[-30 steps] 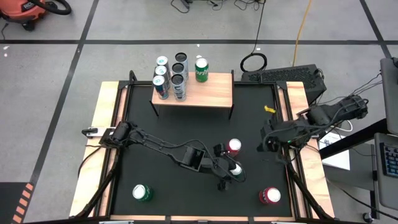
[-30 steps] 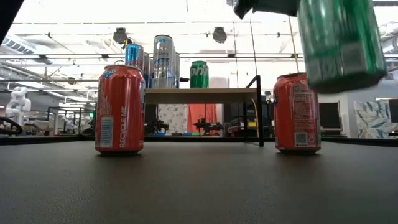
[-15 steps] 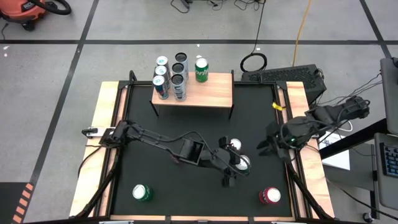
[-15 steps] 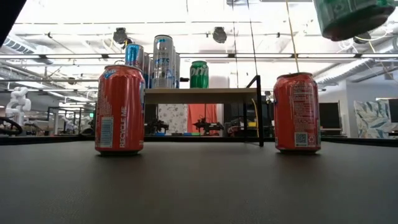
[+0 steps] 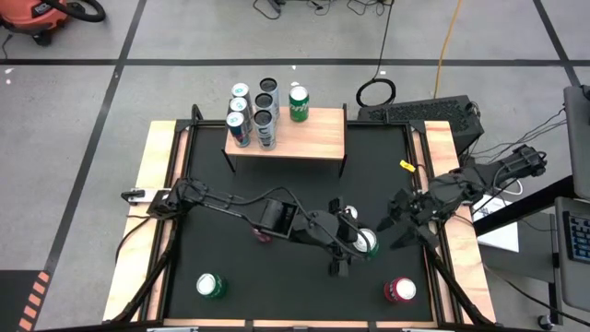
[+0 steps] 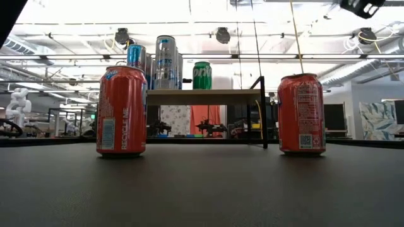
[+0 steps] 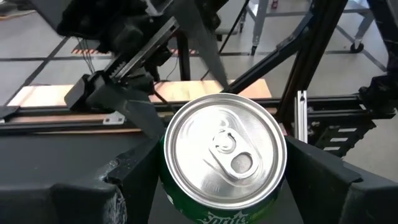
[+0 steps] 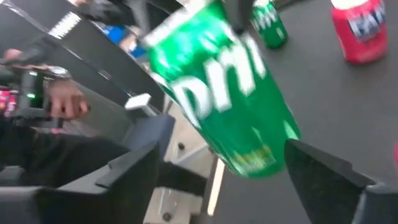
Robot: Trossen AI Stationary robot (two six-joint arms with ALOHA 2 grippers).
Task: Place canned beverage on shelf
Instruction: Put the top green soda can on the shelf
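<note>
High view gives me open black tabletop (image 5: 277, 184) between the held green can (image 5: 367, 243) and the shelf (image 5: 309, 136), whose right end is bare wood while six cans crowd its left. My left gripper (image 5: 355, 247) reaches high across the table and clamps that can, lifted clear. My right gripper (image 5: 398, 224) stands just beside it, fingers spread wide and empty.

A green Sprite can (image 5: 367, 243) sits at lower centre of the high view, held off the table. The light-wood shelf (image 5: 313, 136), at upper centre, carries seven upright cans.
</note>
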